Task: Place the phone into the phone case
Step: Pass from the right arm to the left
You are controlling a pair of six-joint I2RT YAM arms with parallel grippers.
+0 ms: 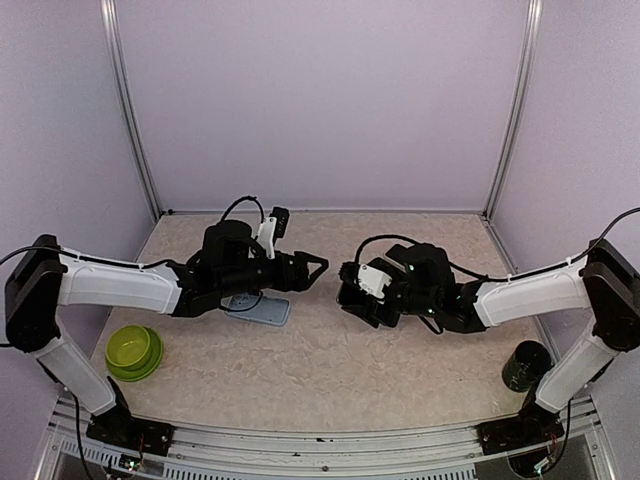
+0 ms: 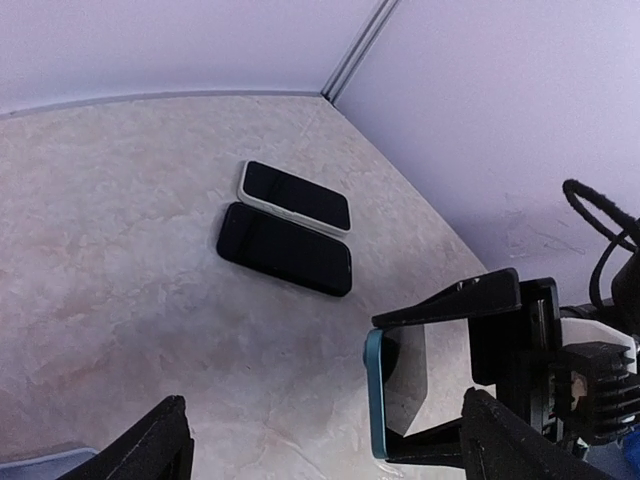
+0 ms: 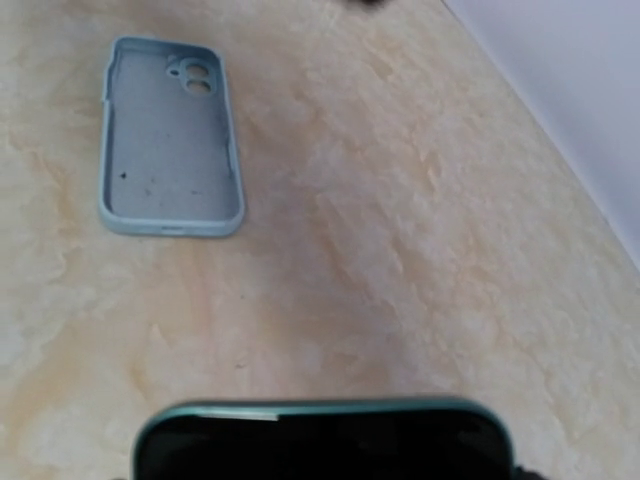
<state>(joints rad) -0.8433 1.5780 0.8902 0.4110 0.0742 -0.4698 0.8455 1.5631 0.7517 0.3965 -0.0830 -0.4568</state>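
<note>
Phone [image 3: 320,445] sits clamped in right claw [image 1: 352,290] while left claw [image 1: 318,272] gapes empty

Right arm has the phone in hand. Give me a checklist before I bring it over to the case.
1. Phone clamped in right gripper: ok.
2. Phone case empty, lying flat on the table, cavity up: ok.
3. Left gripper open, holding nothing: ok.
4. Phone lined up above the case: not ok, it is held off to one side.
5. Phone's camera end matched to the case's camera cutout: cannot tell.
</note>
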